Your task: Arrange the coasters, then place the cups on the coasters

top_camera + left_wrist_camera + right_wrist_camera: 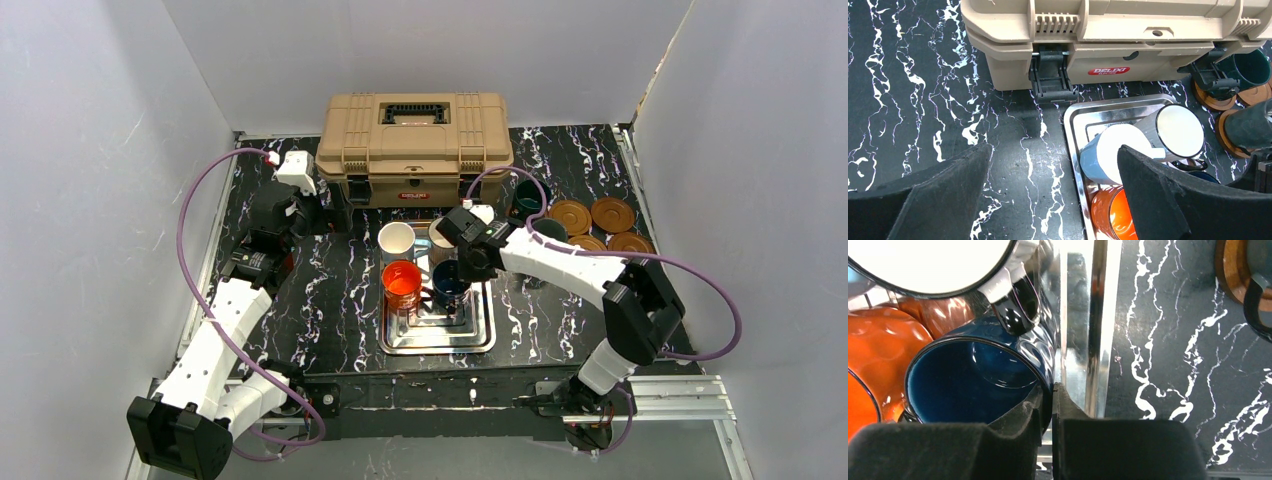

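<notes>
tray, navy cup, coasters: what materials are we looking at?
tray: polished metal, probably steel; mirror-like reflections. navy cup: glossy glazed ceramic or enamel, can't tell which; sharp highlights, dimpled wall. coasters: brown, matte, likely wood; concentric ring grooves, no glare.

Tan toolbox (415,145) at back; steel tray (440,338) before it, marbled table (330,290).
</notes>
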Available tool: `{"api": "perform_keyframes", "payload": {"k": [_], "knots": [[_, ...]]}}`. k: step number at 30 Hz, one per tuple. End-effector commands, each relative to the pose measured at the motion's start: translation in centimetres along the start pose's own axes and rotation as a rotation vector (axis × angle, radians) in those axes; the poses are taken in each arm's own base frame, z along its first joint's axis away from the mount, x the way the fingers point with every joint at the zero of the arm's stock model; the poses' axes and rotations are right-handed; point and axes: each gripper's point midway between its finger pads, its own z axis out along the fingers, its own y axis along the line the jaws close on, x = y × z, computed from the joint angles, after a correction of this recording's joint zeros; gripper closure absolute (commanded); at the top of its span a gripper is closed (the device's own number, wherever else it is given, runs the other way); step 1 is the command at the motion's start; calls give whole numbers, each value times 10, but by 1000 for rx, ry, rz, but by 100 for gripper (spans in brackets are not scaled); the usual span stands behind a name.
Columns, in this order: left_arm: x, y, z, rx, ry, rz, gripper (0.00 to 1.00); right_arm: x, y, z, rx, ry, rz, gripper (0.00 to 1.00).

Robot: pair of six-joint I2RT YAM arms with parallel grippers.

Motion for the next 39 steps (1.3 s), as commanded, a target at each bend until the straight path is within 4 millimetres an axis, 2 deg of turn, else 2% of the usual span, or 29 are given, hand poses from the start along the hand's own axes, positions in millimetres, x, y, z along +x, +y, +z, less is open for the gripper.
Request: {"api": "perform_keyframes", "payload": {"k": [1,6,10,15,18,22,27,33,39], "knots": [[-1,-3,-3,12,-10,1,2,-9,0,-37,-46,-33,30,99],[-2,-2,-4,10,-12,0,2,-14,1,-67,-117,-53,41,99],[-2,-3,-4,14,-14,-1,2,-32,-1,-102,-174,-138,62,99],[-3,-4,-5,17,-17,-4,2,-71,-32,-145,-68,-293,51,99],[-2,-4,-5,19,-15,-5,2,-98,-59,-157,-12,-341,68,99],[-3,-3,-6,13,-19,-1,2,-134,-89,-163,-26,-363,120,99],[-3,-1,-6,5,-21,2,2,-174,-139,-161,15,-410,200,99],[-3,-1,-6,3,-20,5,2,-211,-186,-145,-30,-438,305,99],[-5,0,-7,0,-28,9,2,-230,-253,-113,-10,-443,384,99]]}}
